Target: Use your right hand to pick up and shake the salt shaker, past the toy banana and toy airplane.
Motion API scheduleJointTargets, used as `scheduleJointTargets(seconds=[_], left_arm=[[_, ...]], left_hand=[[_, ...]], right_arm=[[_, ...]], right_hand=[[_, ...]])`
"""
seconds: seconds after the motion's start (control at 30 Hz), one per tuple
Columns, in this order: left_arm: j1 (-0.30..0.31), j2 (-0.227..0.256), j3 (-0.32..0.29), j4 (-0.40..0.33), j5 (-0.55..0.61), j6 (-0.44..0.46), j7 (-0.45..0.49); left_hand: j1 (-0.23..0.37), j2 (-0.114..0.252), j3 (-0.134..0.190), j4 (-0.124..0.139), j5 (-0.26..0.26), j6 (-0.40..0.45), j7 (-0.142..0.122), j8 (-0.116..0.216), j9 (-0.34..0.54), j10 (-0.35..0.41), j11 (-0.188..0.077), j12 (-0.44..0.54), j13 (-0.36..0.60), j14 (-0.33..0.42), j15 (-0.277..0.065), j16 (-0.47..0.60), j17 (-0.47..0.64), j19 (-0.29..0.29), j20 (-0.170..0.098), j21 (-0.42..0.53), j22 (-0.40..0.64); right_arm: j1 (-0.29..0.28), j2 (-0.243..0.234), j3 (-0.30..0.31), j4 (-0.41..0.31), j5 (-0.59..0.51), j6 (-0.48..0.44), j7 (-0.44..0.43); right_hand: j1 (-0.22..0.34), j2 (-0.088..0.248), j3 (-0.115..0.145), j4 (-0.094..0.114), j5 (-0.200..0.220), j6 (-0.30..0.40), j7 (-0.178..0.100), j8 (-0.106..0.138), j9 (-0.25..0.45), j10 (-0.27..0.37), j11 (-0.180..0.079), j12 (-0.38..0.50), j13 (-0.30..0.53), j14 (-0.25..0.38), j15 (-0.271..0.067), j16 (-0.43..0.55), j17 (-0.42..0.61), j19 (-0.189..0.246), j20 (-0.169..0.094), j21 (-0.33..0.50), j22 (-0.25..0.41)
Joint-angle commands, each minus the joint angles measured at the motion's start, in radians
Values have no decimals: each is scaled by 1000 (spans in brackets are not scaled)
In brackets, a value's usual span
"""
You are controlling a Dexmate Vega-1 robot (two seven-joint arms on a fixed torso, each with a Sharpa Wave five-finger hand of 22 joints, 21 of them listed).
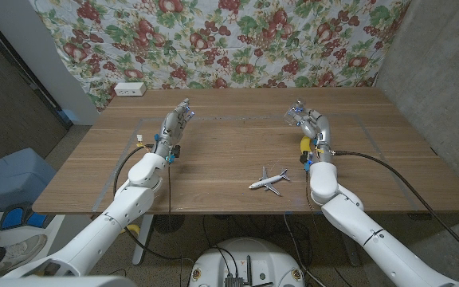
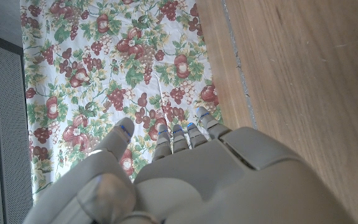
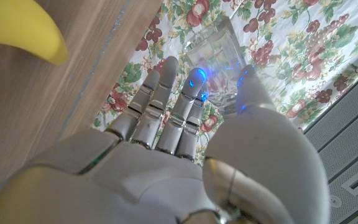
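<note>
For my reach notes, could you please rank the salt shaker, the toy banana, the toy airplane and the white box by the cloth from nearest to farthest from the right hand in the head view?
1. Salt shaker: in the right hand's fingers.
2. Toy banana: under the wrist.
3. Toy airplane: nearer the robot, toward the middle.
4. White box: far left corner.

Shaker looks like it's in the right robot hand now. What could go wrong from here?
1. The shaker is clear glass, seemingly held by the right robot hand's fingertips and thumb only; hard shaking might let it slip out.
2. The banana lies close beside that wrist, so a wide swing could knock it.
3. The airplane sits near the forearm; pulling back low may sweep it off the table.
</note>
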Motion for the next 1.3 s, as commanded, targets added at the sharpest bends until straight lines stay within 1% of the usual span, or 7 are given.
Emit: scheduleJointTargets(seconds=[0.03, 0.4, 0.57, 0.73, 0.9, 1.1, 1.3], left_arm=[[-2, 0, 0, 2, 1, -4, -1], [6, 5, -5, -7, -1, -7, -2], [12, 7, -6, -14, -1, -8, 0], [15, 10, -6, -17, -2, -8, -3], [20, 13, -7, -24, -1, -7, 0], [26, 15, -9, -31, -1, -8, 3], [31, 16, -10, -35, 0, -7, 7]], left_hand=[[-1, 35, 1, -6, 4, 10, -3, 3, 4, 5, -3, 1, 2, 6, -10, -3, 3, 7, 0, -4, 4], [-1, 35, 1, -6, 4, 9, -3, 3, 4, 5, -2, 1, 2, 6, -11, -3, 3, 8, 1, -7, 4], [-1, 35, 1, -6, 4, 9, -3, 3, 4, 4, -2, 1, 2, 6, -10, -3, 3, 8, 1, -8, 4], [-1, 35, 1, -6, 4, 9, -2, 3, 4, 5, -2, 1, 2, 6, -9, -3, 3, 9, 1, -10, 4], [-1, 35, 1, -7, 4, 9, -3, 3, 4, 4, -2, 1, 2, 6, -9, -4, 3, 10, 1, -11, 4], [-2, 35, 1, -6, 4, 9, -3, 3, 4, 5, -3, 1, 2, 5, -10, -4, 3, 10, 1, -13, 5], [-1, 35, 1, -7, 4, 9, -3, 3, 4, 4, -2, 1, 2, 5, -10, -4, 2, 11, 1, -15, 5]], right_arm=[[-4, 80, 19, 61, -29, 97, -100], [-13, 88, 25, 53, -41, 100, -103], [-20, 73, 25, 34, -42, 83, -82], [-32, 39, 25, -7, -35, 35, -37], [-39, -9, 21, -57, -30, -32, 21], [-37, -76, 10, -122, -24, -139, 103], [-27, -120, 0, -158, -4, -206, 167]], right_hand=[[103, 110, 37, 38, 8, 243, 65, 24, 82, -6, -6, 6, 2, 14, -128, -6, 8, -4, -8, 9, 0], [103, 111, 37, 38, 8, 244, 65, 24, 83, -6, -7, 9, 2, 16, -127, -9, 14, -5, -9, 14, -1], [103, 111, 37, 38, 8, 244, 65, 23, 82, -6, -8, 10, 1, 17, -127, -12, 17, -7, -9, 16, -1], [102, 110, 37, 39, 9, 244, 65, 23, 83, -5, -8, 11, 0, 15, -126, -16, 18, -7, -10, 19, -1], [103, 110, 37, 38, 9, 244, 63, 23, 84, -7, -6, 10, -2, 14, -127, -21, 21, -8, -9, 23, -2], [103, 109, 37, 38, 8, 247, 60, 22, 81, -7, -5, 12, -2, 16, -127, -23, 24, -8, -9, 27, -2], [103, 108, 36, 38, 8, 250, 60, 21, 79, -6, -5, 13, -4, 15, -127, -27, 27, -9, -10, 30, -2]])
